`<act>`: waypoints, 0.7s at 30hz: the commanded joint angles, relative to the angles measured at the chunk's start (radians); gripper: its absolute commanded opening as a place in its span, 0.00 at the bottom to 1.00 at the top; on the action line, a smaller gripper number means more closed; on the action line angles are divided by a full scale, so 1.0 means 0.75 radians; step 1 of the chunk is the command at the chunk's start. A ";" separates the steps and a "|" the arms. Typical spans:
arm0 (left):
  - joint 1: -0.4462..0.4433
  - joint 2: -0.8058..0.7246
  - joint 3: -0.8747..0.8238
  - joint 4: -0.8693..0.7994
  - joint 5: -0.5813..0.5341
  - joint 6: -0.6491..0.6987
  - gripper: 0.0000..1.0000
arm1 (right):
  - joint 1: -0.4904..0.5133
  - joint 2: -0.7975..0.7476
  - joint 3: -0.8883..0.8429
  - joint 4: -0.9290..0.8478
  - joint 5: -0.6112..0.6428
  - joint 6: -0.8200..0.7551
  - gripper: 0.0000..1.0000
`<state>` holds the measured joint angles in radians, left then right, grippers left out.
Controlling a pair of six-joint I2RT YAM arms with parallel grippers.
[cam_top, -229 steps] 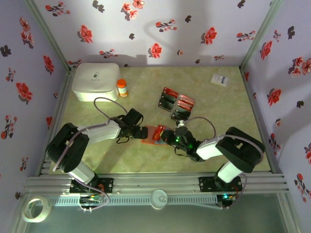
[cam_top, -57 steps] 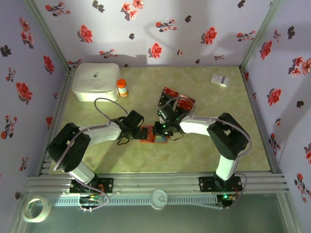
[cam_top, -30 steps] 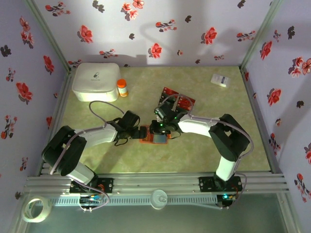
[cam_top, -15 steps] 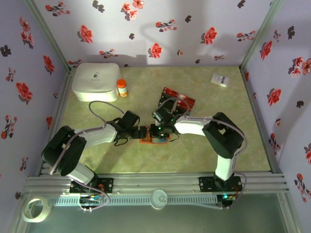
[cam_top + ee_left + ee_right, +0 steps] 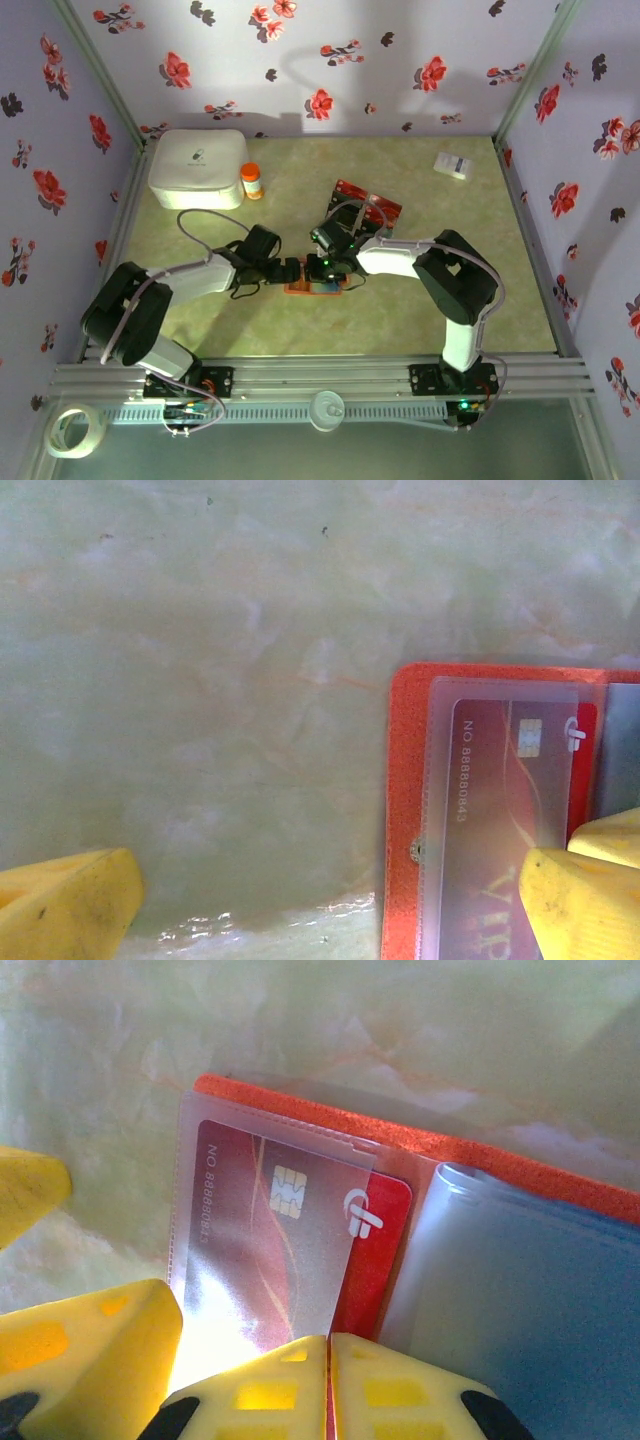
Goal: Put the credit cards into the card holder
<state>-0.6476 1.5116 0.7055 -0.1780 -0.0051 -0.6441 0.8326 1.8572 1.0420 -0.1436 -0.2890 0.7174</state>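
The orange-red card holder lies open on the table between my two grippers. In the right wrist view its orange rim frames a clear sleeve with a red credit card most of the way in, and bluish-grey sleeves lie to the right. My right gripper is shut on the card's near edge. My left gripper is open, one yellow finger resting on the card holder over the same card. More red and black credit cards lie stacked behind.
A white lidded box and a small orange bottle stand at the back left. A white printed slip lies at the back right. Floral walls close the table on three sides. A tape roll sits below the front rail.
My right gripper was already at the holder with a red card and has moved slightly left and down. In the last second it edged left. My left arm shifted slightly left, its gripper staying at the holder.
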 commanded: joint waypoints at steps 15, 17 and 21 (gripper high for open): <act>0.064 0.108 -0.140 -0.134 -0.100 -0.070 1.00 | 0.012 -0.095 0.107 -0.251 0.150 -0.119 0.15; 0.064 0.112 -0.143 -0.133 -0.103 -0.080 1.00 | 0.013 -0.088 0.109 -0.262 0.162 -0.127 0.13; 0.064 0.114 -0.155 -0.121 -0.100 -0.092 1.00 | 0.011 -0.070 0.109 -0.254 0.166 -0.130 0.09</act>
<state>-0.6403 1.5059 0.6727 -0.1253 -0.0071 -0.6804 0.8341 1.8065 1.1049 -0.2962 -0.2005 0.6456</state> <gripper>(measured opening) 0.997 0.093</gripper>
